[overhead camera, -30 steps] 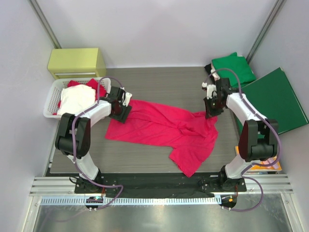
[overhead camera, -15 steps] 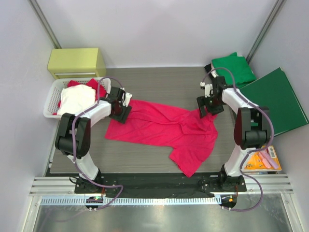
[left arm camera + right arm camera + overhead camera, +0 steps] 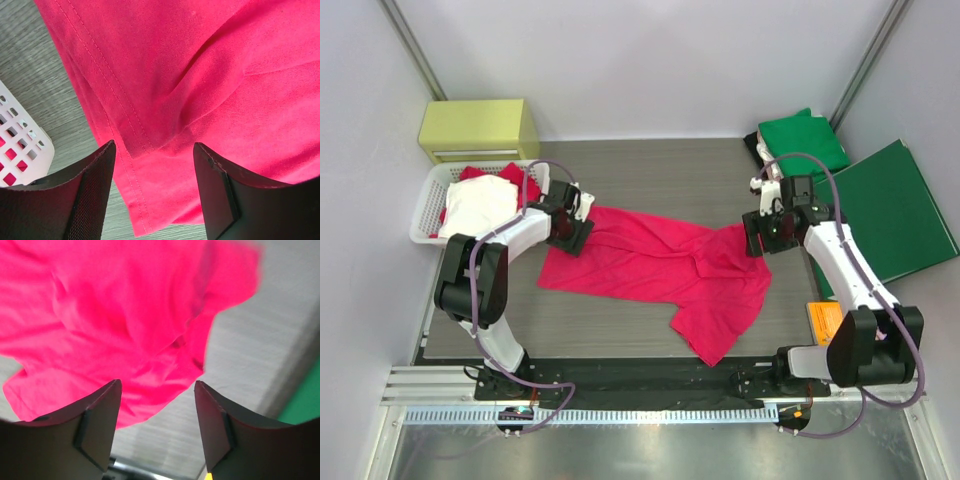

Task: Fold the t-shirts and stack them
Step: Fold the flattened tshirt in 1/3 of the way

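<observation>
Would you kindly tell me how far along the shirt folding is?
Done: one green shirt looks folded, far right. In hand: the red shirt lies unfolded, left end effector and right end effector open above it. Left: folding it, shirts in the basket, stacking.

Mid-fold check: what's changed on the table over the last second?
The right claw opened, releasing the pinkish-red t-shirt's far right corner, and shifted slightly rightward and nearer, its elbow swinging toward the base. It now hovers open over the cloth, holding nothing. Unchanged: the left claw, open over the shirt's left hem, the shirt's lie, the basket, the green t-shirt.
</observation>
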Controlling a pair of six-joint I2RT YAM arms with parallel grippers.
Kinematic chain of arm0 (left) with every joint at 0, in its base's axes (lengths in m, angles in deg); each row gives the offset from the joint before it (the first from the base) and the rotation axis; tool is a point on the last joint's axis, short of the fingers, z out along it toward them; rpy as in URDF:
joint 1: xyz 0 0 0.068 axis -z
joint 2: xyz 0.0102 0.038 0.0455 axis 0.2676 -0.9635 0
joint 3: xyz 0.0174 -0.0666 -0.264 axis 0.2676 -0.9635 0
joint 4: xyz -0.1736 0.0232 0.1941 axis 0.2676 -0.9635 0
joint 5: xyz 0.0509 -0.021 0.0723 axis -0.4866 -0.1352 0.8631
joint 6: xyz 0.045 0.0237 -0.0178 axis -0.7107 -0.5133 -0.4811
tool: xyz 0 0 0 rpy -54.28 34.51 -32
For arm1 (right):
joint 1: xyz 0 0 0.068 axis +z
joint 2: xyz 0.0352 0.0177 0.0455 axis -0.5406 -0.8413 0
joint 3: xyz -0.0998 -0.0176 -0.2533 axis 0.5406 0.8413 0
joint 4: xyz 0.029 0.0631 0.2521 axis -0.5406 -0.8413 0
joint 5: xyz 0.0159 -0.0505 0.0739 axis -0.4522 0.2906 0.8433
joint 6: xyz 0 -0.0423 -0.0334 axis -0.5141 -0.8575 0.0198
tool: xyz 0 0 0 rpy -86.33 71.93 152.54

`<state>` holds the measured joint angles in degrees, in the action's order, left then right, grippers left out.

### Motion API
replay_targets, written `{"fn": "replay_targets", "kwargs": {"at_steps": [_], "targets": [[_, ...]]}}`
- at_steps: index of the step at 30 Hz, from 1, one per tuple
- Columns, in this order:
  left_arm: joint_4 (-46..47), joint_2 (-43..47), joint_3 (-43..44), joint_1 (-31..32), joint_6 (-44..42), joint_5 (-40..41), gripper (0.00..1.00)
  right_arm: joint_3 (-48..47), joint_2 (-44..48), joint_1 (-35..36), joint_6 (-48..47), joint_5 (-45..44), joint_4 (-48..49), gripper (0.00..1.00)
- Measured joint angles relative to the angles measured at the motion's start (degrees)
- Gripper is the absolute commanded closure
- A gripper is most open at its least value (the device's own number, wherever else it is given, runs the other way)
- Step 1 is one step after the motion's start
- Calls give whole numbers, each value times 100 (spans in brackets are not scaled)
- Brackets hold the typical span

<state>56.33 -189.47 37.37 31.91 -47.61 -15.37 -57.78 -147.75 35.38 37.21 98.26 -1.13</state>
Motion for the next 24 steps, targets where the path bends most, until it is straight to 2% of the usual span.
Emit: {"fn": "replay_targets", "kwargs": {"at_steps": [6, 16, 24], "targets": [[0, 0, 0, 11, 0, 2, 36, 520, -444, 0, 26, 245, -168, 41], [-4, 0, 0, 11, 0, 2, 36, 529, -1294, 81, 87, 470, 116, 42], [-4, 0, 0, 13, -2, 2, 36, 291, -2076, 260, 170, 498, 372, 50]]}}
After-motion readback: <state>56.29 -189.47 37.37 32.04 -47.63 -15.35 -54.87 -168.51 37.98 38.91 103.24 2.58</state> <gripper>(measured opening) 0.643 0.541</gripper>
